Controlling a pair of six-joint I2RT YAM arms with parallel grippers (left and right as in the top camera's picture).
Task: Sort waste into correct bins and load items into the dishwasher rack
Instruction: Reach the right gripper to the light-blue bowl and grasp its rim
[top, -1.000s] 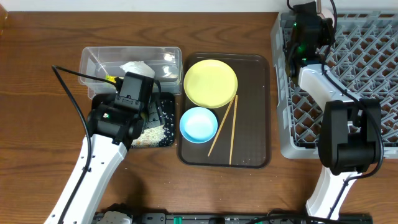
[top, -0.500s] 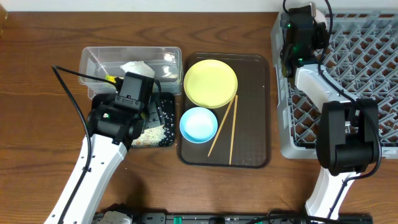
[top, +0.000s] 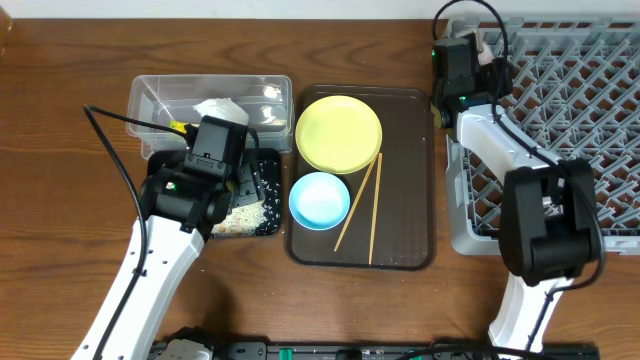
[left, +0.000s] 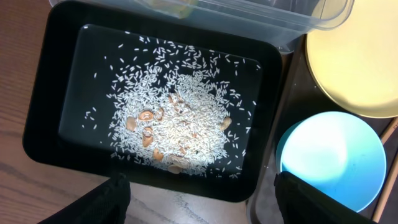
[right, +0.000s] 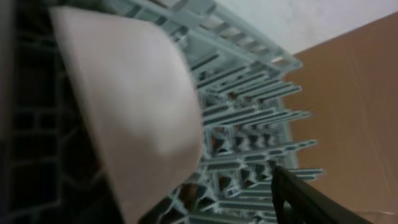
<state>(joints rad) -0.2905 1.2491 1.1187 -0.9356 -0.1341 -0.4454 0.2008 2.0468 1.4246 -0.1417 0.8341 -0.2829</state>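
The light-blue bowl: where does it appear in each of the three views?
Overhead: the light-blue bowl is near the picture's centre, on the left half of the brown tray.
Left wrist: the bowl is in the lower right corner.
Right wrist: not in it.
Shared landmark: the yellow plate, just above the bowl in both pictures.

– What is the big flat thing in the middle?
– A brown tray (top: 408, 215). It has round corners and a low rim, and it lies flat on the worktop (top: 60, 220)
– What is the worktop like?
– Brown wood, with darker lines running from side to side. The close camera on the left shows a bit of it too, down in the corner
– And at the far edge?
– A pale strip of wall (top: 220, 6). Along the near edge there is a black bar (top: 350, 352)
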